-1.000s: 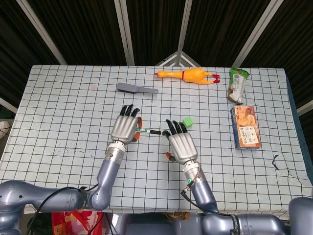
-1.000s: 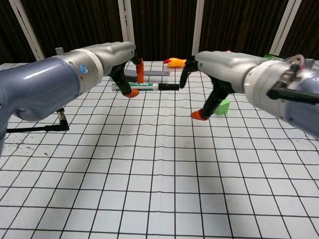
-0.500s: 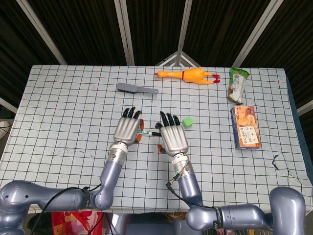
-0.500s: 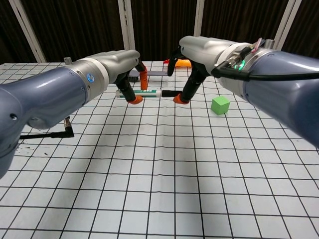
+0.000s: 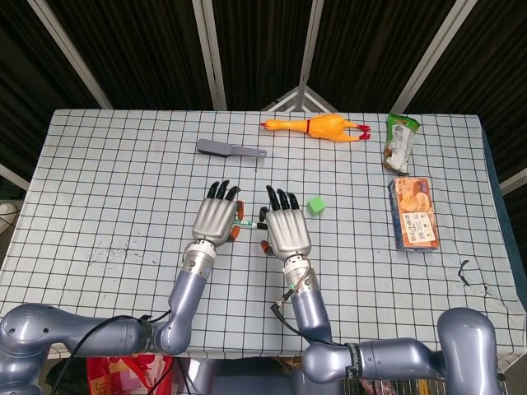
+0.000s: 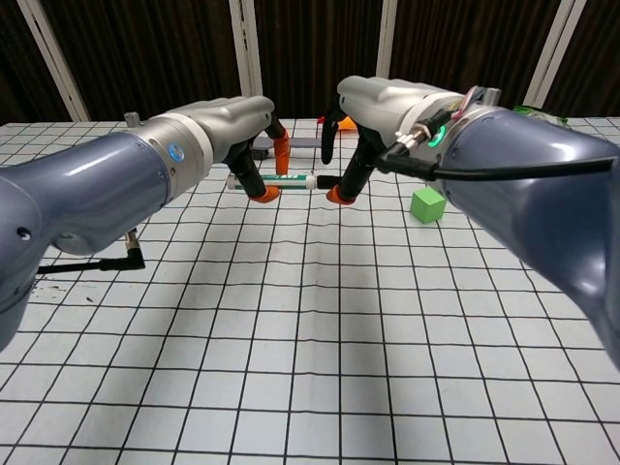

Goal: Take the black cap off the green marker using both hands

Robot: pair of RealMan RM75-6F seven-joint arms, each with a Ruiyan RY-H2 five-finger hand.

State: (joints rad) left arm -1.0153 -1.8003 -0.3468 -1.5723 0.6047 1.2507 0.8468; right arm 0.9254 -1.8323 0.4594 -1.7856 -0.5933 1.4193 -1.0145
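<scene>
My left hand holds the green marker level above the table, thumb under it and fingers over it. A short green stretch of the marker shows between the two hands in the head view. The marker's black cap points toward my right hand. That hand is at the cap, with its thumb tip just under the cap's end. Its fingers hang apart above the cap with a gap showing, so it has no hold on the cap.
A green cube lies just right of my right hand. A grey scraper and a rubber chicken lie further back. A snack bag and an orange biscuit pack sit at the right. The checked cloth covers the table.
My right hand has moved left, from beside the green cube up to the marker's cap. The left hand and the marker shifted only slightly.
</scene>
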